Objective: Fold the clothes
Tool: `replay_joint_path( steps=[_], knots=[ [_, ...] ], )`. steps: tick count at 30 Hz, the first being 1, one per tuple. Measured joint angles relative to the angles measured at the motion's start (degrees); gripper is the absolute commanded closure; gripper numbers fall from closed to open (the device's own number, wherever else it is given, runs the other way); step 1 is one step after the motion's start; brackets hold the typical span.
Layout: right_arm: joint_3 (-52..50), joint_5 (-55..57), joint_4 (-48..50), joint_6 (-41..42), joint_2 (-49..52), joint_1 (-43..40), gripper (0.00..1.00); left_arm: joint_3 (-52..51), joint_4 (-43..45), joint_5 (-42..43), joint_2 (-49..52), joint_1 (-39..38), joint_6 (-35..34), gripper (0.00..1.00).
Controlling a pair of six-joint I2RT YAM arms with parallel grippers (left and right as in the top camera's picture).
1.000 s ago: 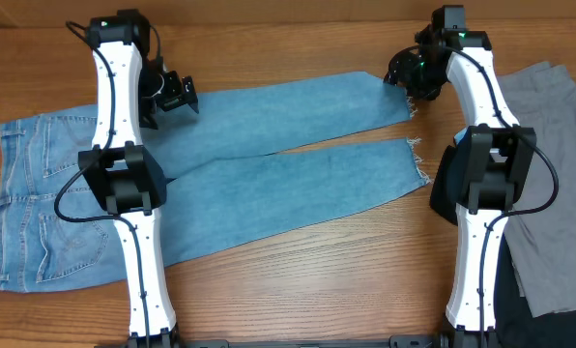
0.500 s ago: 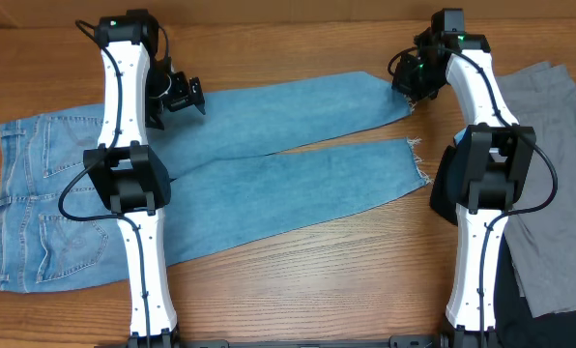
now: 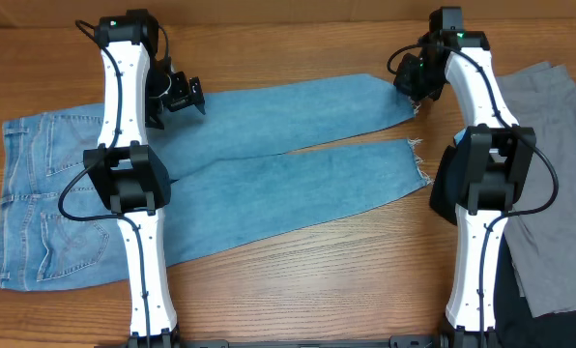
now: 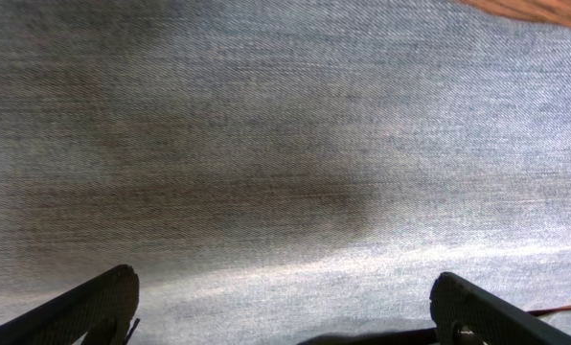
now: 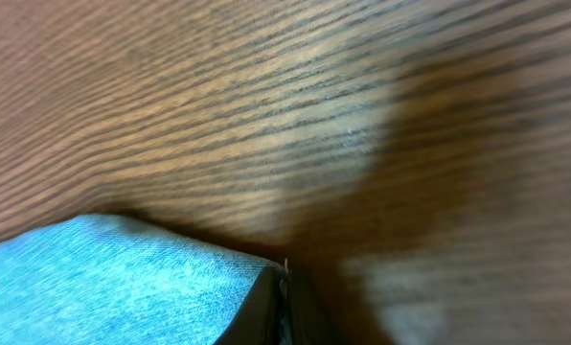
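Right gripper [image 5: 282, 293] clamping a hem corner of the light blue jeans [image 3: 288, 184], left gripper [image 3: 184, 95] hovering wide apart over denim

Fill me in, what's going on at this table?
Two robot arms are working on light blue denim jeans spread flat on the wooden table. The right gripper is shut on the far leg's hem corner; the left gripper hangs open over the same leg near the thigh. No fold yet. A grey garment lies off to the right.
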Motion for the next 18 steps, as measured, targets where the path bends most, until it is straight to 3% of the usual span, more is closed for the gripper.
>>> replay_joint_path(
  steps=[8, 11, 12, 13, 14, 18],
  knots=[
    [0.1, 1.1, -0.3, 0.1, -5.9, 0.7, 0.96, 0.0, 0.3, 0.0, 0.0, 0.0, 0.0, 0.0],
    [0.3, 2.5, -1.7, -0.3, -7.2, 1.4, 0.74, 0.0, 0.3, -0.5, 0.0, 0.0, 0.0, 0.0],
    [0.4, 3.5, -2.3, -0.3, -7.3, 1.6, 0.6, 0.0, 0.3, -0.7, 0.0, 0.0, 0.0, 0.0],
    [0.4, 5.1, -3.2, -0.3, -7.3, 1.8, 0.24, 0.0, 0.3, -0.7, 0.0, 0.0, 0.0, 0.0],
    [0.4, 7.1, -4.2, 0.2, -7.3, 2.0, 0.04, 0.0, 0.3, -0.8, 0.0, 0.0, 0.0, 0.0],
    [-0.2, 11.8, -6.5, 1.4, -7.3, 2.1, 0.02, 0.0, 0.3, -0.9, 0.0, 0.0, 0.0, 0.0]
  ],
)
